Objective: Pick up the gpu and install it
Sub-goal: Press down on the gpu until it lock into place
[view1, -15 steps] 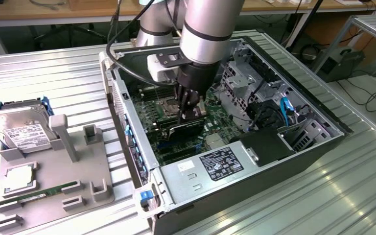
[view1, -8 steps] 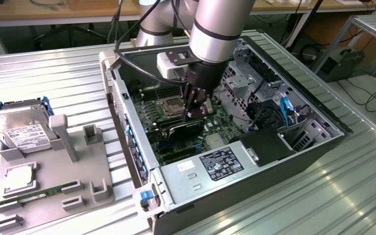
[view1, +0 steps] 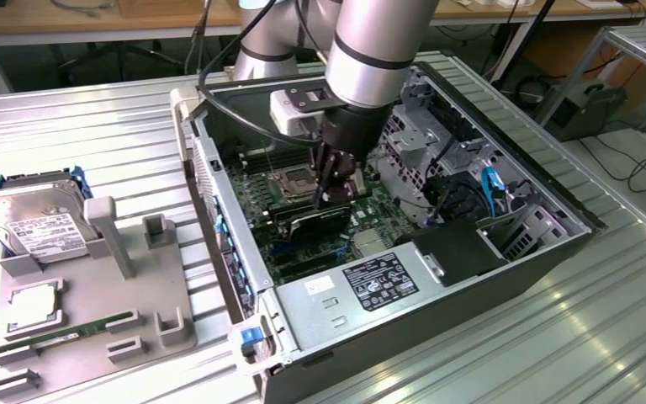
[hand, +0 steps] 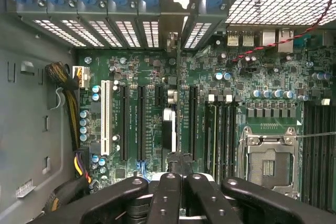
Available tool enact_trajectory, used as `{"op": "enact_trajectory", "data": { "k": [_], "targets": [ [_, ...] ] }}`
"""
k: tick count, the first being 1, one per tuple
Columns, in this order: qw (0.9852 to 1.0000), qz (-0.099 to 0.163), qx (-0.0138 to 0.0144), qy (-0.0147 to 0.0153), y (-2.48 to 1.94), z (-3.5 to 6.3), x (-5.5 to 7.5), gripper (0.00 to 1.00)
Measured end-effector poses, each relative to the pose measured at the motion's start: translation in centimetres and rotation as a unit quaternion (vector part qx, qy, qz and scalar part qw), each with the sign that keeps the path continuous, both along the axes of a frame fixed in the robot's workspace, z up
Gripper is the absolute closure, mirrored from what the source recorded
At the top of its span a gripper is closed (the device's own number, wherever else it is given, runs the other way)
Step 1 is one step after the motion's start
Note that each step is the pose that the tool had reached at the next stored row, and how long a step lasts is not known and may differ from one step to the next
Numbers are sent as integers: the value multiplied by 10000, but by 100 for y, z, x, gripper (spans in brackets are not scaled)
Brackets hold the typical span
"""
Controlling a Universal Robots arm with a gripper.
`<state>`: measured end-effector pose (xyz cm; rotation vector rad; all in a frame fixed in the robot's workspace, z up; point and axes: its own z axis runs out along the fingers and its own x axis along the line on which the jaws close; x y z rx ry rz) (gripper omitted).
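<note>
Black gpu (view1: 312, 220) stands on edge inside the computer case (view1: 548, 252), over the motherboard (hand: 152, 108) slots, tool (view1: 332, 187) clenched on its top edge. Likely light, stiff, fragile; best held by the edges.

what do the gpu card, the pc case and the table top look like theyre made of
The gpu: black card, seemingly matte circuit board or plastic; standing on edge in the case under the shut claw.
The pc case: apparently sheet metal, dark painted outside, bare grey perforated panels inside.
The table top: probably aluminium, ribbed silvery slats with a dull sheen.
</note>
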<state>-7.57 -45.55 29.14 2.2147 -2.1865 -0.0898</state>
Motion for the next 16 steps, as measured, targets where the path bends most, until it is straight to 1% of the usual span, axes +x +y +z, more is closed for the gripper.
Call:
{"op": "enact_trajectory", "data": {
  "k": [10, 16],
  "targets": [
    [10000, 0, 0, 0, 0, -28, -160, 89],
    [10000, 0, 0, 0, 0, -63, -259, 89]
  ]
}}
